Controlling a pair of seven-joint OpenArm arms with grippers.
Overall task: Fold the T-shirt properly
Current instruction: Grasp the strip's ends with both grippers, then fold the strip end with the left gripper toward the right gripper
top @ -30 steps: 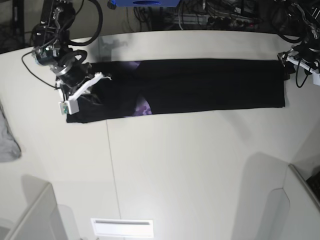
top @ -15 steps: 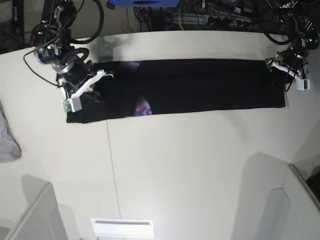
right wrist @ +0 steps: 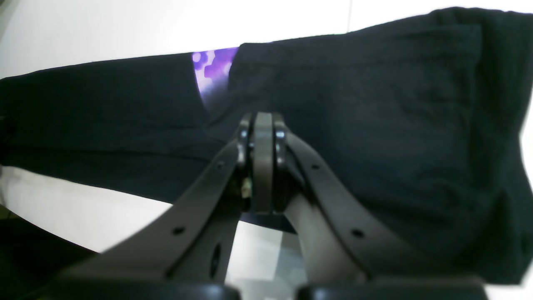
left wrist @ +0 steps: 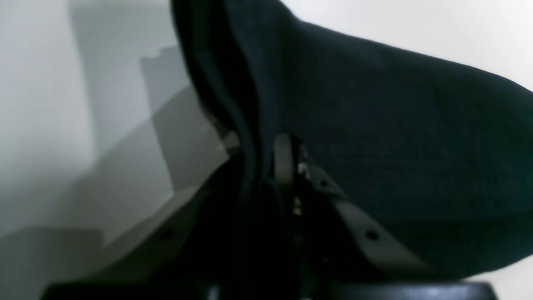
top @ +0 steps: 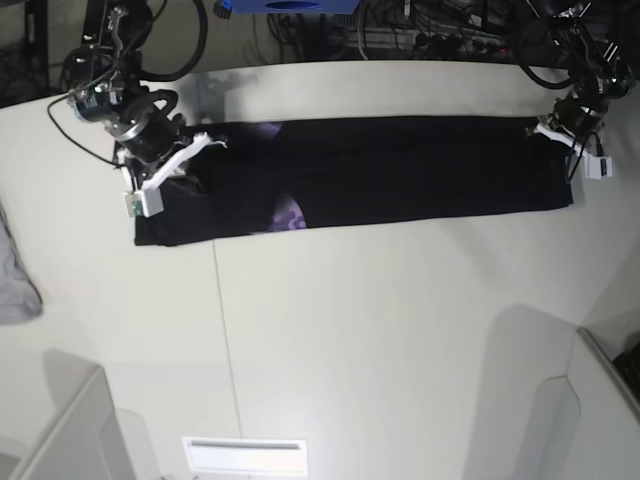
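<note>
I see the T-shirt (top: pixel 400 170) stretched into a long black band across the far part of the white surface (top: pixel 380 340), with a purplish patch (top: pixel 290 217) showing near its front edge toward the right arm's end. My left fingers (left wrist: pixel 266 146) are pinched together on a raised fold of the shirt's edge, the fabric draped up between them. My right fingers (right wrist: pixel 263 137) are pressed fully together over the shirt; whether they pinch any cloth I cannot tell. A grey cloth (top: pixel 15 280) lies well apart.
</note>
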